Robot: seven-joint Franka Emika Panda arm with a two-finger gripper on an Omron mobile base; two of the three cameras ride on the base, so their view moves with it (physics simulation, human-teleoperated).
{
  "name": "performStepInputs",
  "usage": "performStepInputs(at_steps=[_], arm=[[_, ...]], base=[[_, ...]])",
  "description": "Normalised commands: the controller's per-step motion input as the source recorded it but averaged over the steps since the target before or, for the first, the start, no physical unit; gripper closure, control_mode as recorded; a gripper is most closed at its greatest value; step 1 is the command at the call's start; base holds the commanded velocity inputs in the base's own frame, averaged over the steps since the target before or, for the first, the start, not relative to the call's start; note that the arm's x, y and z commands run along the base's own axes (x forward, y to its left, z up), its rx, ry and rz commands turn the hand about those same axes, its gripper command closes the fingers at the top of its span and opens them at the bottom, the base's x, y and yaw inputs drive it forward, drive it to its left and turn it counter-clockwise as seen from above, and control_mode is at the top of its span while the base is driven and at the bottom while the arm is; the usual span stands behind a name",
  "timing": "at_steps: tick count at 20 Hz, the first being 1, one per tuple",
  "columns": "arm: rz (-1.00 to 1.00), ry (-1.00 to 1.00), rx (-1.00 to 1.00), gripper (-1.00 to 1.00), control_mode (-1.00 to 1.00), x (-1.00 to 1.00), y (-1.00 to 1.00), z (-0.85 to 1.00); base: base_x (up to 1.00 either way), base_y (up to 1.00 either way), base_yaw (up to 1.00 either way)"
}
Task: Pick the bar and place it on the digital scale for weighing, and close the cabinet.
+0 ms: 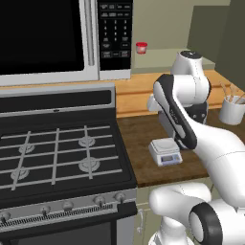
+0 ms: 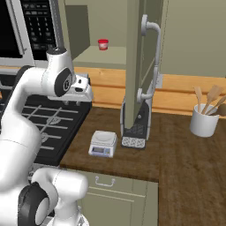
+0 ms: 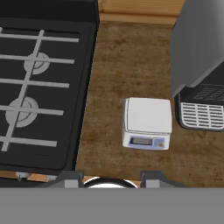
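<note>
Left base view: the white jointed arm rises from the lower right and bends over a brown wooden counter (image 1: 143, 143). A small light-grey square digital scale (image 1: 165, 151) with a bluish display on its front stands on the counter just right of the black gas stove (image 1: 57, 153), its platform bare. Behind the stove hangs a black-and-silver microwave (image 1: 62, 38). To the right of the microwave, a small red-lidded jar (image 1: 141, 47) sits on the shelf of the open olive-beige wall cabinet (image 1: 210, 28). A white cup holding wooden utensils (image 1: 232, 109) stands at the far right.

Right base view: the cabinet door (image 2: 140, 53), panelled and fitted with a vertical silver handle (image 2: 153, 57), stands swung open, seen nearly edge-on. The jar rests on the shelf behind it. A grey-and-black coffee machine (image 2: 134, 128) stands on the counter below the door, with the scale just to its left. The arm's hand is above the stove's right edge.

Hand view: the camera looks straight down on the scale, which lies between the stove grates and the coffee machine's drip tray (image 3: 202, 114). The gripper (image 3: 108, 179) appears at the bottom edge, its finger tips (image 3: 70, 178) standing well apart, with nothing visibly pinched. The bar cannot be made out in any view.
</note>
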Motion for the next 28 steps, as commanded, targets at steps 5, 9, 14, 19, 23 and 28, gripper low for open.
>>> performStepInputs(at_steps=[5, 9, 14, 19, 23, 28], arm=[[0.0, -0.05, -0.01, -1.0, -1.0, -0.33, 0.0, 0.0], [-0.01, -0.15, -0.05, -1.0, -1.0, -0.64, 0.0, 0.0], [-0.04, -0.13, -0.03, -1.0, -1.0, -0.32, -0.05, 0.28], [-0.13, -0.18, 0.0, -1.0, -1.0, -0.22, -0.19, 0.38], [-0.08, -0.12, 0.0, -1.0, -1.0, -0.07, 0.0, 0.52], [-0.03, -0.04, 0.0, -1.0, -1.0, 0.0, -0.04, 0.6]], base=[[0.0, 0.0, 0.0], [0.0, 0.0, 0.0], [0.0, 0.0, 0.0], [0.0, 0.0, 0.0], [0.0, 0.0, 0.0], [0.0, 0.0, 0.0]])
